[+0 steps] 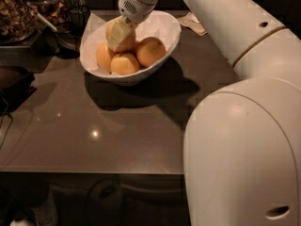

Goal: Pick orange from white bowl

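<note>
The white bowl (170, 28) stands at the back of the brown table (94, 126). It holds several oranges. My gripper (118, 35) reaches down into the bowl's back left part. Its pale fingers (117, 33) are closed around the orange (131, 42), the large pale one at the back, which sits a little above the others. A deeper-orange fruit (150, 51) lies to its right. Two smaller ones lie at the front left (104, 56) and front (124, 64).
My white arm (244, 145) fills the right foreground and stretches over the table to the bowl. A crumpled napkin (193, 22) lies behind the bowl on the right. Dark containers and a jar (16, 13) stand at the back left, and a dark tray (14, 81) at the left edge.
</note>
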